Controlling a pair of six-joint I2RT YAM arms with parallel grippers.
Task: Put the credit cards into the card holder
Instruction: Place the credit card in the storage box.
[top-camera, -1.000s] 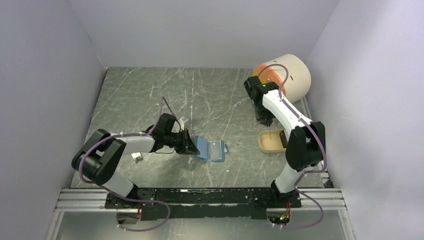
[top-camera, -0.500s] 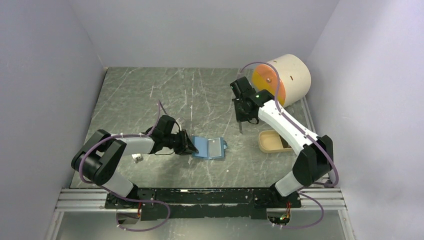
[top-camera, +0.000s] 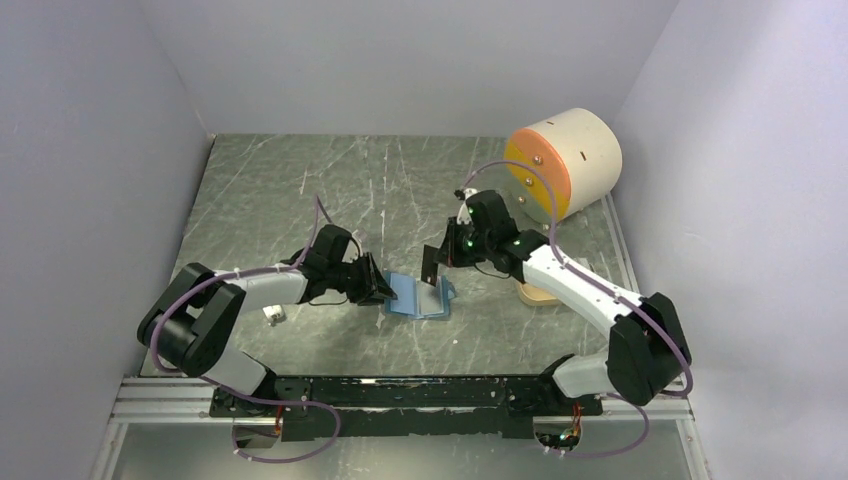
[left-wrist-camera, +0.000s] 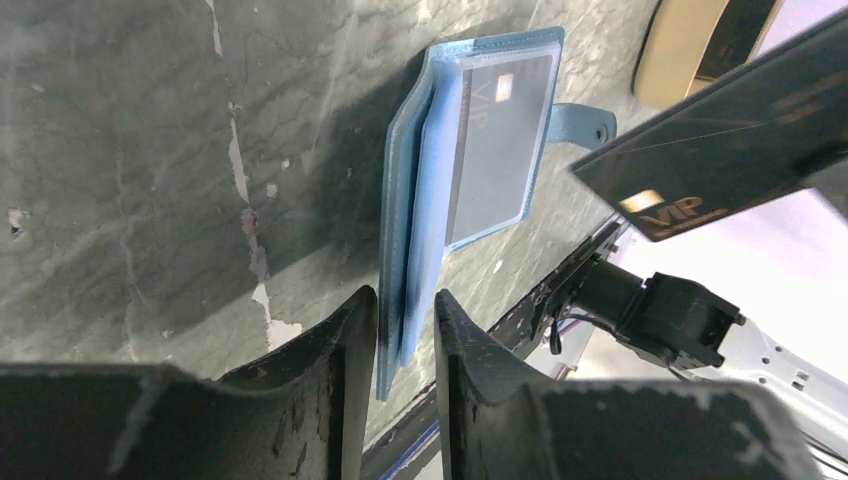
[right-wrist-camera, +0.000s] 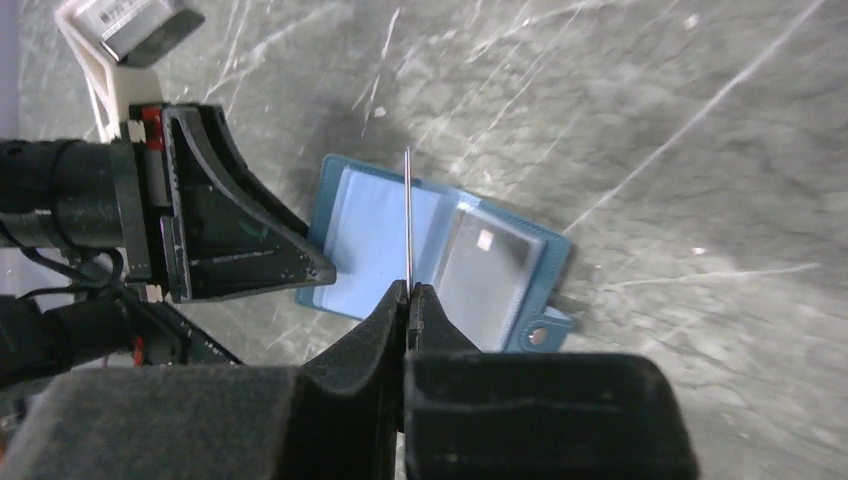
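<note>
The blue card holder lies open on the table, and one dark credit card sits in the clear pocket of its right half. My left gripper is at the holder's left edge. In the left wrist view its jaws straddle the blue flaps, with a thin gap beside the right finger. My right gripper hovers just above the holder, shut on a second dark credit card. That card shows edge-on in the right wrist view. From the left wrist its gold chip and VIP print show.
A tan tray lies to the right of the holder, mostly hidden by my right arm; a dark piece shows inside the tray. A cream drum with an orange face stands at the back right. A small white piece lies by my left arm.
My right arm swung left from over the tan tray to above the holder, carrying the card. My left jaws loosened around the holder's left flaps.
</note>
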